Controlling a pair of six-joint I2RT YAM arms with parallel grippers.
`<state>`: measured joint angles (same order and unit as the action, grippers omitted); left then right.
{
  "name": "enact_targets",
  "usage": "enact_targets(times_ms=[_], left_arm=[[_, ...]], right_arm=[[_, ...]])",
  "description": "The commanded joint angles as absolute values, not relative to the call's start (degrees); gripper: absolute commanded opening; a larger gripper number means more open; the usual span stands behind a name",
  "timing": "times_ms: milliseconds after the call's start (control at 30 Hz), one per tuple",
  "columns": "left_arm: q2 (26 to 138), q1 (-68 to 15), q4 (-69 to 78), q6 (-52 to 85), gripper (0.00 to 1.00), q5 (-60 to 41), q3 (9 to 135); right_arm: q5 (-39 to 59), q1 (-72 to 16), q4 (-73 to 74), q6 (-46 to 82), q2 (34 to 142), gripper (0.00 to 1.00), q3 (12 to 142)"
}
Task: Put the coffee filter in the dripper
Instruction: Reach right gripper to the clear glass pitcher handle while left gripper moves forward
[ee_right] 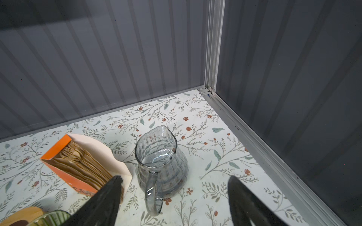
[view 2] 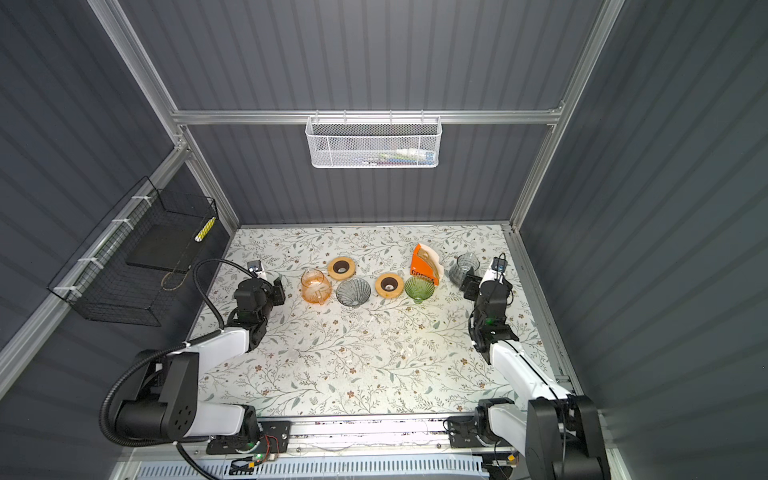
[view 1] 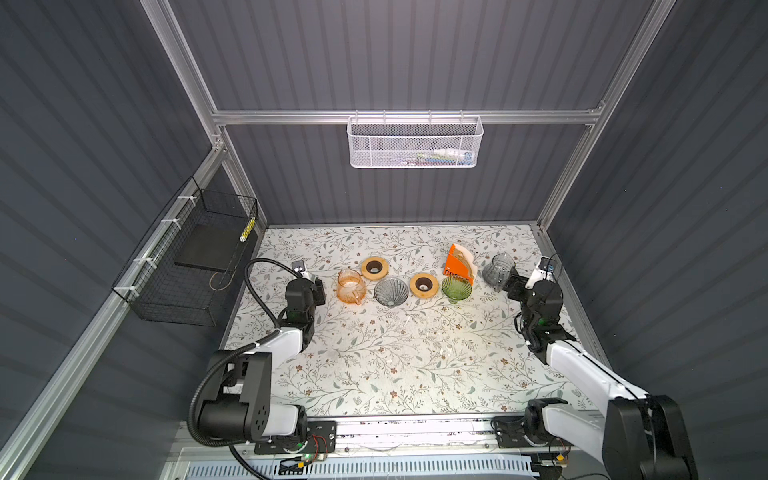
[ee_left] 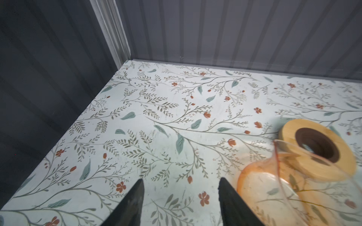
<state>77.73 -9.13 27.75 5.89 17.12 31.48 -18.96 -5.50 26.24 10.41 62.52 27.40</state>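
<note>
Brown paper coffee filters stand packed in an open orange box at the back right of the table. In both top views a grey glass dripper and a green glass dripper sit in the middle row. My right gripper is open beside the box, and the handle of a grey glass carafe shows between its fingers, untouched. In a top view that gripper is just right of the carafe. My left gripper is open and empty over bare table, left of an orange glass carafe.
Two wooden rings lie among the drippers. The green dripper's rim shows by one right finger. A white mesh basket hangs on the back wall and a black wire basket on the left wall.
</note>
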Motion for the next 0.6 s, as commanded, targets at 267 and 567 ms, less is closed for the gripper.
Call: enact_targets(times_ms=[267,567], left_arm=[[68.4,-16.4,-3.2,18.9,0.58,8.8,42.2],[67.8,-16.8,-7.4,21.4,0.57,-1.0,45.3]], right_arm=[[-13.5,-7.9,-1.8,21.3,71.5,0.72,39.4],[-14.0,-7.8,-7.2,23.9,79.6,0.64,46.1]])
